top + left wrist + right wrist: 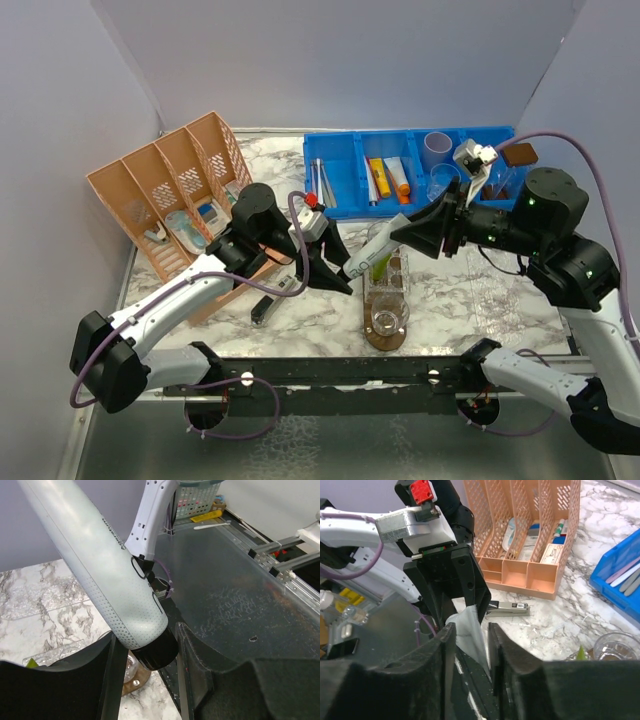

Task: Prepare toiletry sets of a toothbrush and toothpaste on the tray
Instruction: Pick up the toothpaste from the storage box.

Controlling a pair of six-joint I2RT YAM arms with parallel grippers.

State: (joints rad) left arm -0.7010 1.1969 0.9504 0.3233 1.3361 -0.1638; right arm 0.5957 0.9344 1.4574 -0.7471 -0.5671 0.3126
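Observation:
A pale grey toothpaste tube [372,250] with a black cap hangs in the air between both arms, above the tray [385,343]. My left gripper [335,275] is shut on its cap end [152,652]. My right gripper [400,232] has its jaws closed in on the tube's flat crimped end [469,625]. The dark brown tray carries clear tumblers [385,322]. A lime green tube [380,265] stands in a clear holder beside them. No toothbrush can be made out in the tumblers.
An orange divided basket [170,190] stands at the back left. A blue compartmented bin [345,175] with tubes and clear tumblers [437,150] sits at the back. A stapler [268,305] lies beside the basket.

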